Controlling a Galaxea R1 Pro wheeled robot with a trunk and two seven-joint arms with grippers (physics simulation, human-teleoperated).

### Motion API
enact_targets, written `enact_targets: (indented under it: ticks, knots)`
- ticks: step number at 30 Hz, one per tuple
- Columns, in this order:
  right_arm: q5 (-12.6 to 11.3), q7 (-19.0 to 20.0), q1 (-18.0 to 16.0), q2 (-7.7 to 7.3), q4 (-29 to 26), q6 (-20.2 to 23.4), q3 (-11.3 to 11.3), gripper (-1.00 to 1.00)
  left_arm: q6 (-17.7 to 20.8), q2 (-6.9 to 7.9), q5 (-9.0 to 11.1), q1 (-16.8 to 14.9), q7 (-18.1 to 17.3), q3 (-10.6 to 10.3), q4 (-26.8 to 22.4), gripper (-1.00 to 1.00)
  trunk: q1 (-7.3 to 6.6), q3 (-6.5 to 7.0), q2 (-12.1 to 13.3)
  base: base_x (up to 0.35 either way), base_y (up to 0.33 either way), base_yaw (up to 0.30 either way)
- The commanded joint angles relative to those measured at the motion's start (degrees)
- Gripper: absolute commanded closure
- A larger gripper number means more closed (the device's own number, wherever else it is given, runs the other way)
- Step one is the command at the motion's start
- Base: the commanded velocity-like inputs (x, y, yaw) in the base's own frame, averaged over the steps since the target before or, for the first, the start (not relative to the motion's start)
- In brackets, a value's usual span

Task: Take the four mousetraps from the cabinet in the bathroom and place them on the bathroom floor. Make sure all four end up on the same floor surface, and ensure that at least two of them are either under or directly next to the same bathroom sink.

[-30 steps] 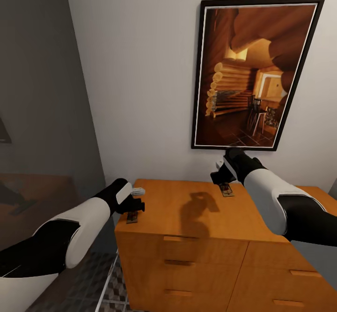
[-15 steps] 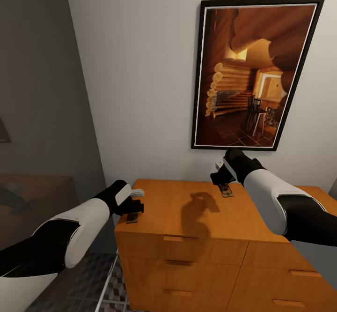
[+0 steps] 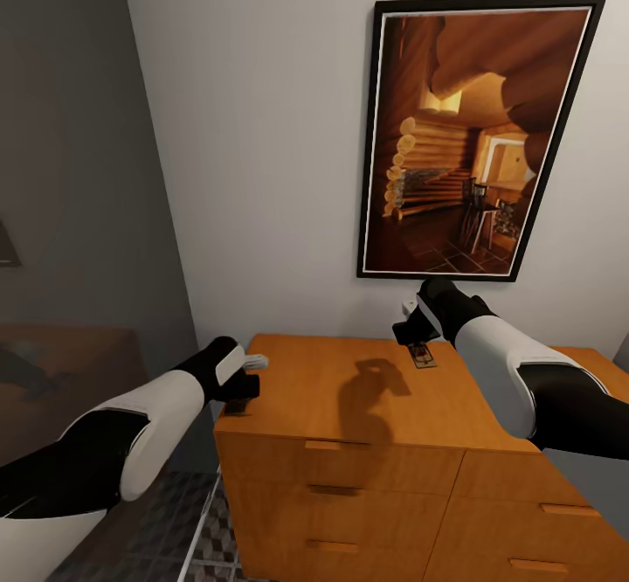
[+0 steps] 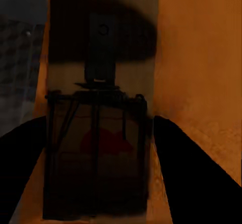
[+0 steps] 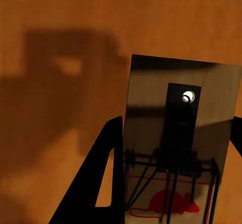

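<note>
From the head camera we see both arms reaching over the orange-brown cabinet [image 3: 349,407], whose flat top serves as the surface here, with a framed picture of a log cabin [image 3: 476,136] on the wall behind it and a strip of patterned floor tiles [image 3: 188,538] at its left foot. We count two mousetraps. One mousetrap [image 3: 422,355] lies near the back edge of the surface, just under the right tool [image 3: 411,330]; the other mousetrap [image 3: 238,406] sits at the front left corner, mostly hidden from the head camera by the left tool [image 3: 243,385]. The wrist cameras give us what the head camera cannot: the left one shows the corner trap [image 4: 98,133] lying flat between the two dark fingers [image 4: 191,173], its wire and red mark in deep shadow, the tool spread on either side of the board and we cannot tell whether the fingers touch its edges. The right wrist camera shows the back trap [image 5: 176,148] with its wire spring and red mouse mark, also lying between spread fingers [image 5: 103,183], one close against its long side, the other just at the far side.
</note>
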Motion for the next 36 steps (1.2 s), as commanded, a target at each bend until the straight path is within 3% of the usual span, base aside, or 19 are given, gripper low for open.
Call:
enact_targets:
  ticks: [1, 13, 18, 19, 22, 24, 29, 36]
  knots:
    - [0.53, 0.53, -0.03, 0.0, -0.08, 0.19, -0.01, 1.0, -0.16, 0.02, 1.97, 0.02, 0.29, 0.62, 1.36, 1.0, 0.02, -0.1, -0.03, 0.0, 0.0, 0.0]
    - [0.49, 0.61, -0.03, 0.01, 0.0, 0.28, -0.01, 1.0, -1.32, 0.25, 1.87, 0.0, 0.37, 0.61, 2.39, 1.0, 0.02, -0.1, -0.03, 0.0, 0.0, 0.0]
    - [0.46, 0.74, -0.03, -0.05, -0.03, 0.41, -0.01, 1.0, -0.57, -0.03, 1.88, -0.01, 0.57, 0.68, 0.06, 1.0, 0.02, -0.1, -0.03, 0.0, 0.0, 0.0]
    - [0.48, 0.79, -0.03, -0.06, -0.05, 0.48, -0.01, 1.0, 0.6, -0.12, 2.06, -0.01, 0.53, 0.66, -2.77, 1.0, 0.02, -0.1, -0.03, 0.0, 0.0, 0.0]
    - [0.55, 0.85, -0.03, -0.07, -0.07, 0.67, -0.01, 1.0, 10.25, -0.06, 4.25, -0.01, 0.42, 0.63, -18.35, 1.0, 0.02, -0.1, -0.03, 0.0, 0.0, 0.0]
    - [0.59, 0.86, -0.03, -0.07, -0.08, 0.7, -0.01, 1.0, 13.06, 0.21, 6.2, -0.19, 0.44, 0.6, -26.08, 1.0, 0.02, -0.1, -0.03, 0.0, 0.0, 0.0]
    - [0.71, 0.78, -0.03, -0.07, -0.08, 0.64, -0.01, 1.0, 13.76, 0.52, 7.07, -0.92, 0.46, 0.55, -23.91, 1.0, 0.02, -0.1, -0.03, 0.0, 0.0, 0.0]
    - [2.74, 0.72, -0.03, 0.06, -0.17, 0.73, -0.11, 1.0, 13.76, 0.85, 7.16, -1.06, 0.46, 0.53, -22.1, 1.0, 0.02, -0.1, -0.03, 0.0, 0.0, 0.0]
